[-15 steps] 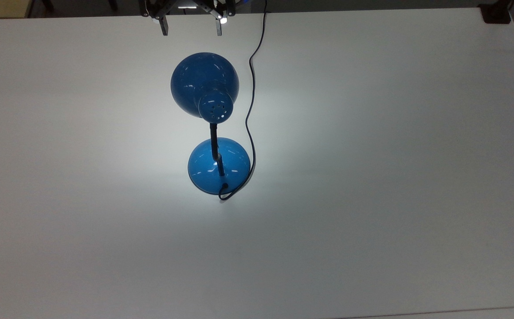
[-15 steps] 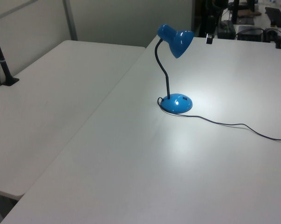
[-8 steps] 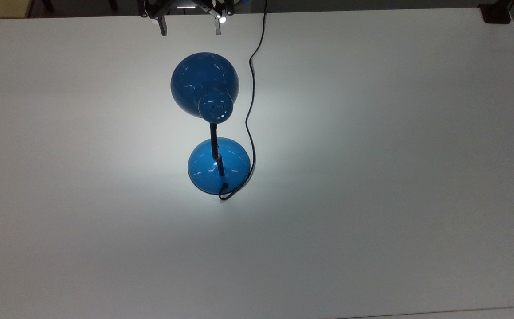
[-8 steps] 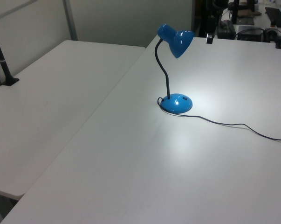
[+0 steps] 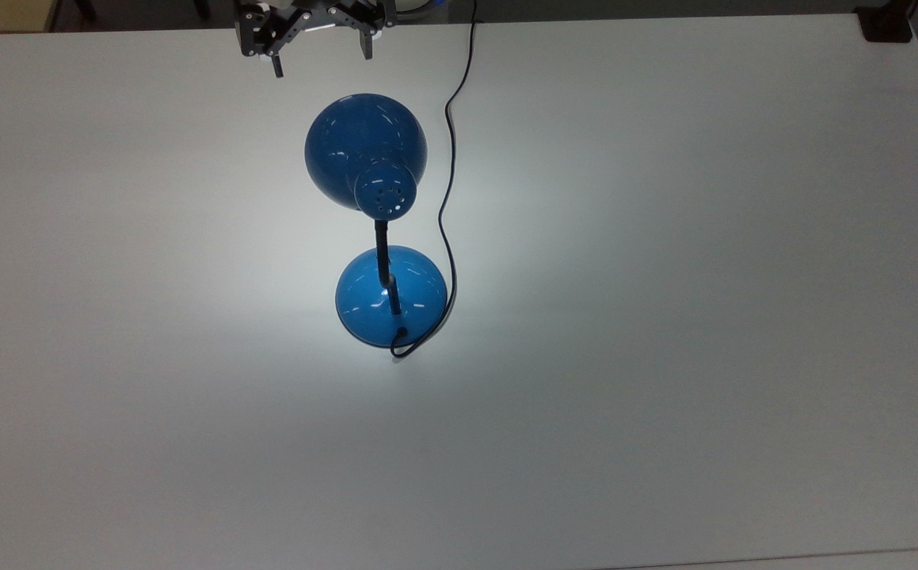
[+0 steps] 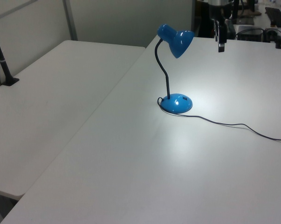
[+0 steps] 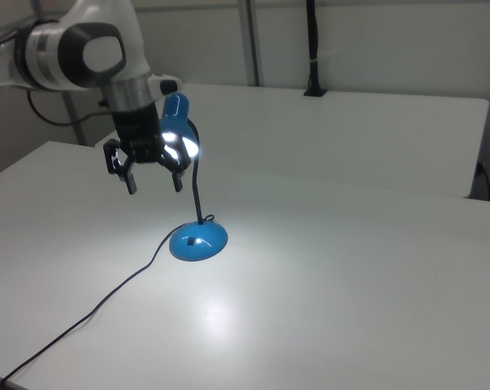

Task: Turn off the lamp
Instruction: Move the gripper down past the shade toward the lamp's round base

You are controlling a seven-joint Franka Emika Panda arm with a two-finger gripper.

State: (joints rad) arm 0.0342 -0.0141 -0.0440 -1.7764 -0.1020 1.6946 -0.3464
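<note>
Above the table, the spread end effector hovers near the lit lamp.

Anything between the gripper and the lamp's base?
In the top view, the lamp's shade lies between the gripper and the base; the table there is otherwise bare.

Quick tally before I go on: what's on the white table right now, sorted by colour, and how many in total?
Blue: 1, the lamp, lit, standing on the table.
Black: 1, its cord, trailing off the table's edge.
Total: 2.
The gripper hangs above the table with its jaws open, touching neither.
</note>
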